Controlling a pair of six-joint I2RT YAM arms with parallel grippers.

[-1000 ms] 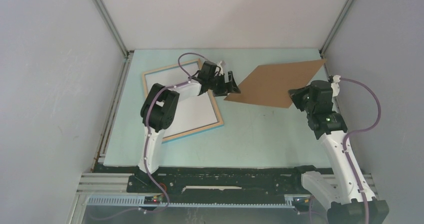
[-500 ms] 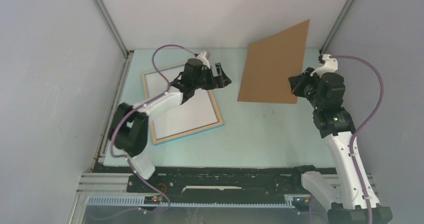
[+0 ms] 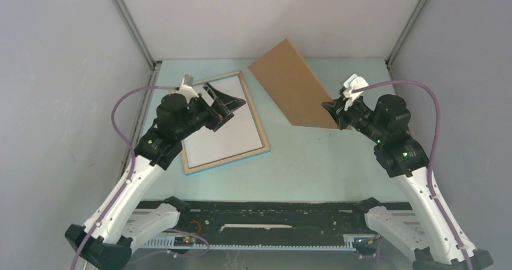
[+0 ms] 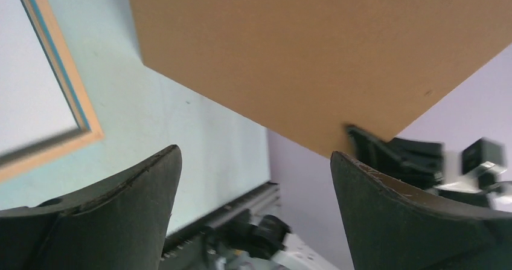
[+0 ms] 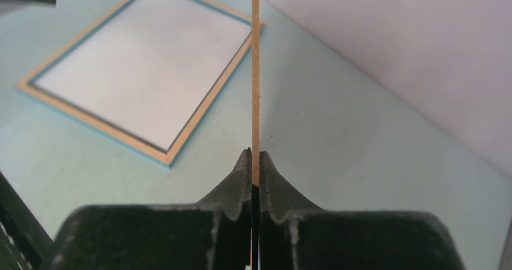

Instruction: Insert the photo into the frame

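Observation:
The frame [image 3: 226,160] lies flat at the table's left, light-wood back up with a teal edge; it also shows in the right wrist view [image 5: 208,104]. A white sheet [image 3: 226,137] fills its opening and looks like the photo's plain back. My right gripper [image 3: 338,114] is shut on the lower corner of the brown backing board [image 3: 293,80], held tilted in the air. The board is seen edge-on between the pads [image 5: 255,70]. My left gripper [image 3: 226,104] hovers open and empty over the frame's upper part, facing the board [image 4: 314,52].
Grey enclosure walls stand close on the left, right and back. A black rail [image 3: 272,212] runs along the table's near edge. My right gripper's dark body [image 4: 398,155] shows behind the board in the left wrist view.
The right arm has lifted and swung the board, its free end now pointing up-left. The left gripper moved away from the board's edge and drew back left over the frame.

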